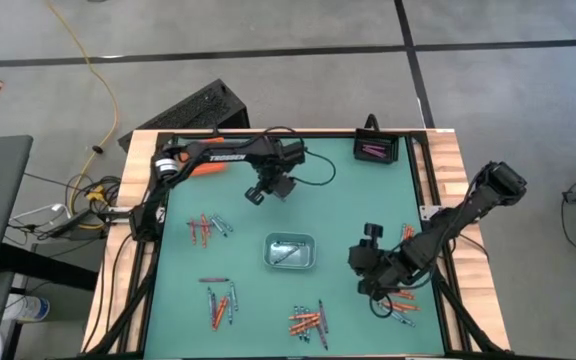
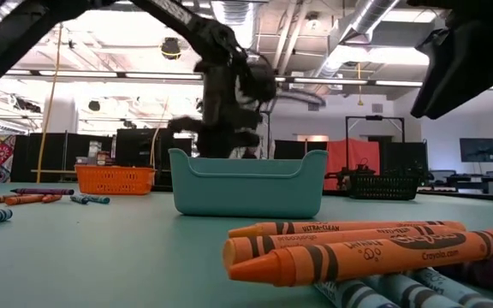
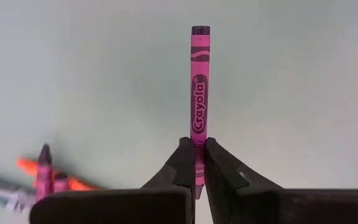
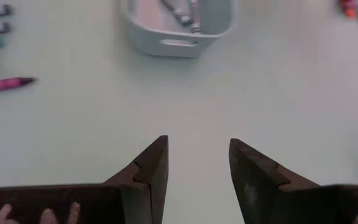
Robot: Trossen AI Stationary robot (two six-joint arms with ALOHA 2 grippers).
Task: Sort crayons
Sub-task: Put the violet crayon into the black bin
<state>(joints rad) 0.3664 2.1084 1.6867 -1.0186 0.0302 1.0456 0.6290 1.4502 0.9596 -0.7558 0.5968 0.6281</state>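
Bright, even light falls from the ceiling lamps (image 2: 229, 13), glaring white in the low view. The green tabletop (image 1: 338, 215) shows only soft shadows. Near crayons (image 2: 358, 248) look sharp; the arm behind is smeared, and some crayons (image 3: 42, 177) blur.

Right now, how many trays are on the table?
3: the grey tray mid-table with crayons inside, the black tray at the far right edge holding pink ones, and the orange tray far left, partly hidden under the left arm.

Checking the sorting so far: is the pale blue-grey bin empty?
No: the pale blue-grey plastic bin holds a few grey-blue crayons.
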